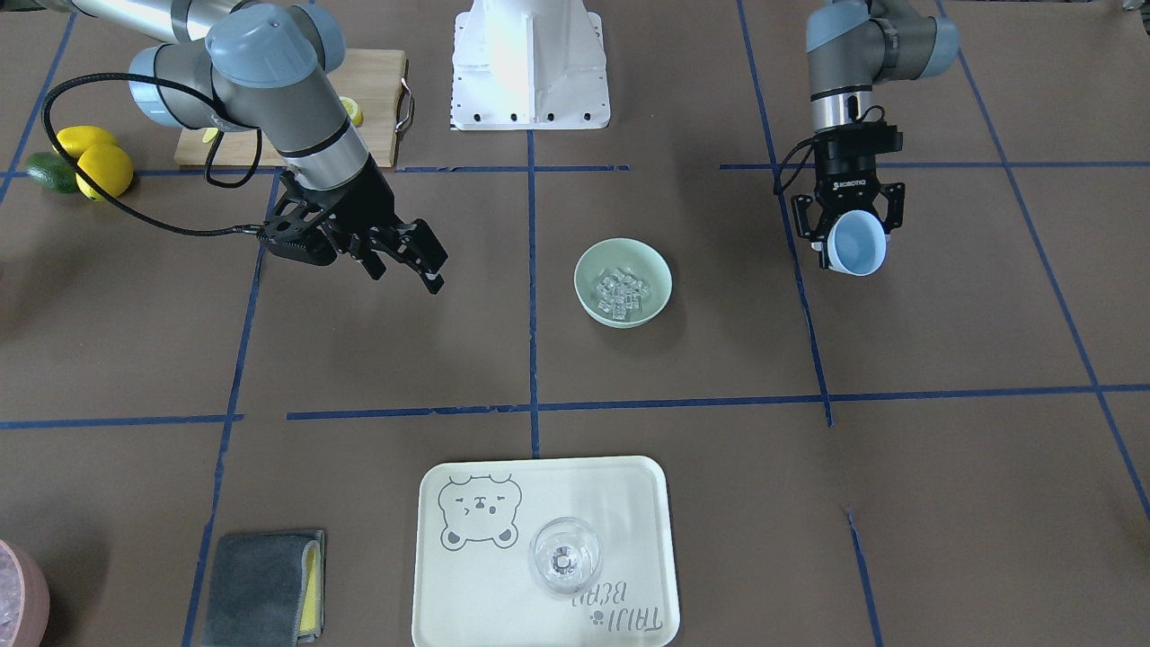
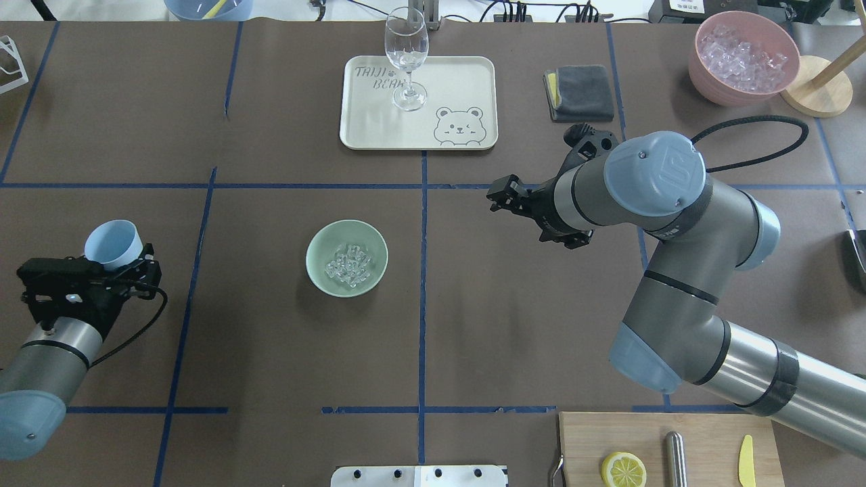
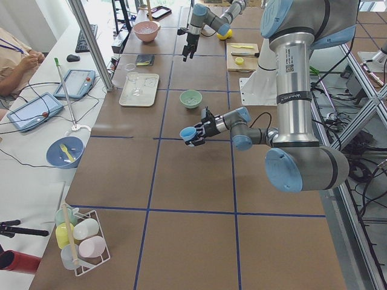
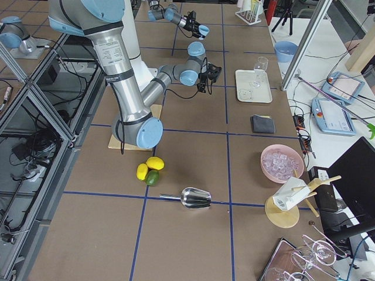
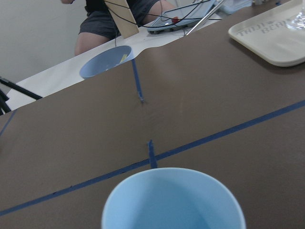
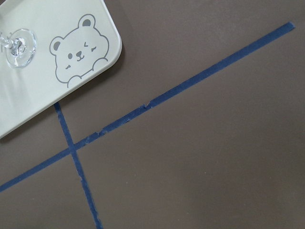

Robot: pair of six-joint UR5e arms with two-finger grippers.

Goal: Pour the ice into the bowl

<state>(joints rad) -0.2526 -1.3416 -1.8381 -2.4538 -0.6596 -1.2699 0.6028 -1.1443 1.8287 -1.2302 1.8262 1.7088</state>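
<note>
Brown-papered desk, divided by blue tape, with the mint-green bowl set near its centre, where either arm can reach it. The ice is seen heaped inside the bowl, so the pour is judged complete. The light blue cup, apparently empty, is gripped by the clenched left claw and held well apart from the bowl. The right claw is held spread and empty above the desk, presumably to leave the pouring path free.

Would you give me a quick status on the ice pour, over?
Left gripper shut on blue cup, apart from bowl. Right gripper open, empty. Ice in bowl. Nothing between cup and bowl.
</note>
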